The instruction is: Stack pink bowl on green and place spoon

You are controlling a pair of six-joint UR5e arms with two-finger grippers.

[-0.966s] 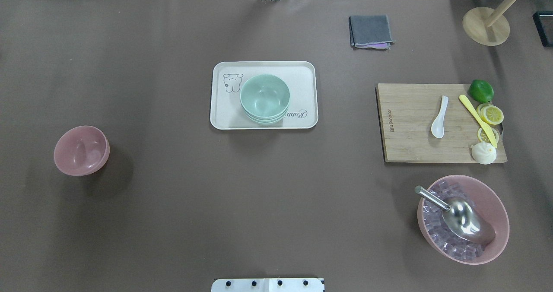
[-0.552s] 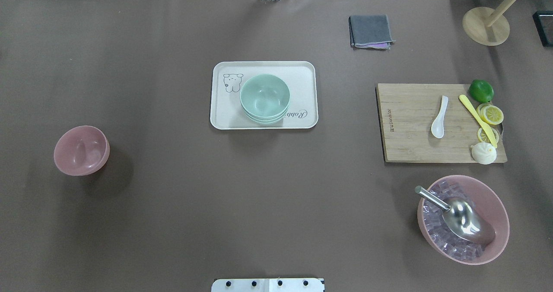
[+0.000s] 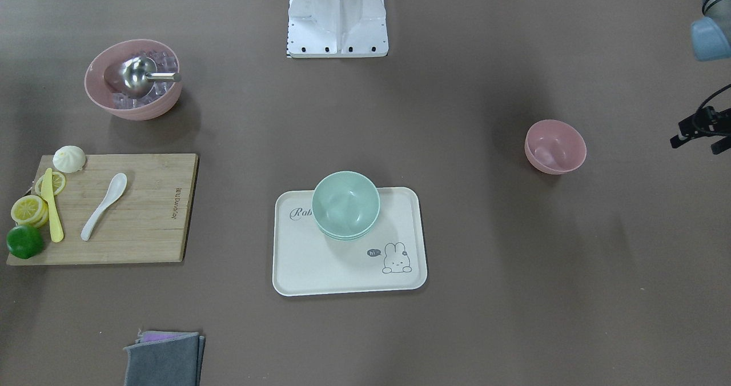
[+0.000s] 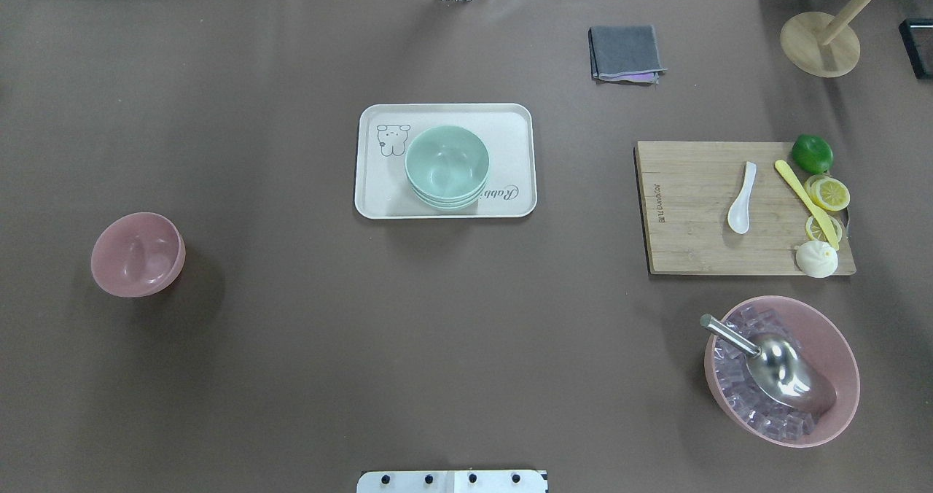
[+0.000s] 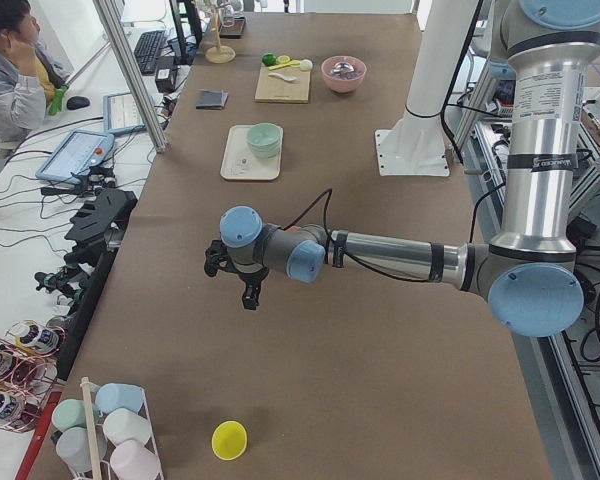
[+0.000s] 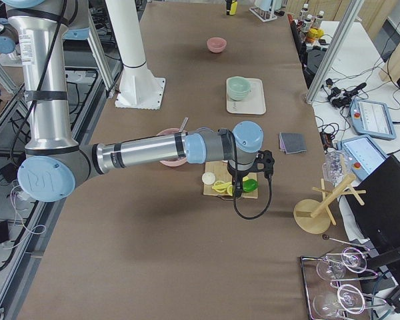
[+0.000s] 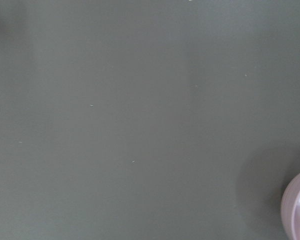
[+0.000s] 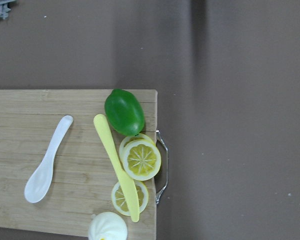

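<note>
Over a brown table [image 4: 291,376] in a lab. Shows the pink bowl [image 4: 137,254] upright on the robot's left, well apart from the central tray [image 4: 510,125] carrying the green bowl [image 4: 446,163], nested on others. Finds the spoon [image 4: 741,198] flat on the board [image 4: 685,216] at right, long axis running near-to-far, scoop toward the robot, handle pointing away and slightly right. Catches the left gripper [image 5: 248,297] above bare table left of the pink bowl, the right gripper [image 6: 239,189] above the board's end by the lime [image 8: 124,112]. Finds both grippers' jaws almost fully open, with nothing held.
</note>
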